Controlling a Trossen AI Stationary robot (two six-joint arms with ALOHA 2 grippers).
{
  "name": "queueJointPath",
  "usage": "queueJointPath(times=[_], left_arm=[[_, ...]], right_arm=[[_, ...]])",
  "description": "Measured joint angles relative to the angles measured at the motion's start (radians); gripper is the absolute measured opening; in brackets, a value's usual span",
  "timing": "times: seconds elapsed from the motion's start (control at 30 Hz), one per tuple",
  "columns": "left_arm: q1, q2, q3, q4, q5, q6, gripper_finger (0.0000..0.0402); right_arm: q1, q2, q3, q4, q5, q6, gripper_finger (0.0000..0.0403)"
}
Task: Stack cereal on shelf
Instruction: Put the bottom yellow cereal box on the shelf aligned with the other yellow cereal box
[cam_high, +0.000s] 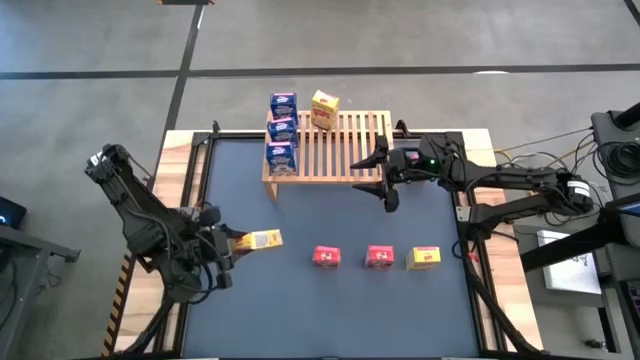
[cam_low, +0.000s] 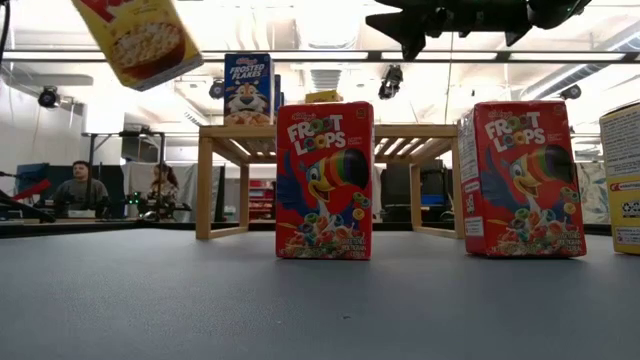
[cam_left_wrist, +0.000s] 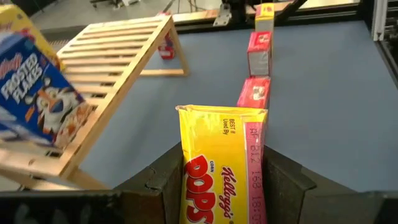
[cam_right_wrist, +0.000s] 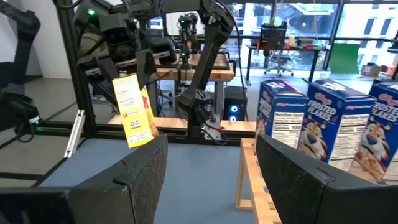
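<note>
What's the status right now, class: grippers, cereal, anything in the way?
Left gripper shut on yellow box, lifted. Right gripper open beside shelf. Three blue boxes on shelf. Nothing in the way.

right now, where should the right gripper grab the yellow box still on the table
Take the yellow box across its two narrow side faces near the top, coming straight down from above. It stands upright at the right end of the row, with a gap to the nearest red box, so open fingers probably fit either side. The right gripper, open, hovers by the shelf.
</note>
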Motion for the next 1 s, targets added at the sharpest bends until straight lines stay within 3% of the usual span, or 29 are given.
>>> queueJointPath(times=[0.53,1.0], left_arm=[[0.121,-0.004,0.0,0.167,0.085,0.202,0.0147],[0.19,0.002,0.0,0.234,0.112,0.302,0.0147]], right_arm=[[0.083,0.0,0.0,0.029,-0.001,-0.019,0.0256],[0.141,0.028,0.002,0.064,0.054,-0.008,0.0309]])
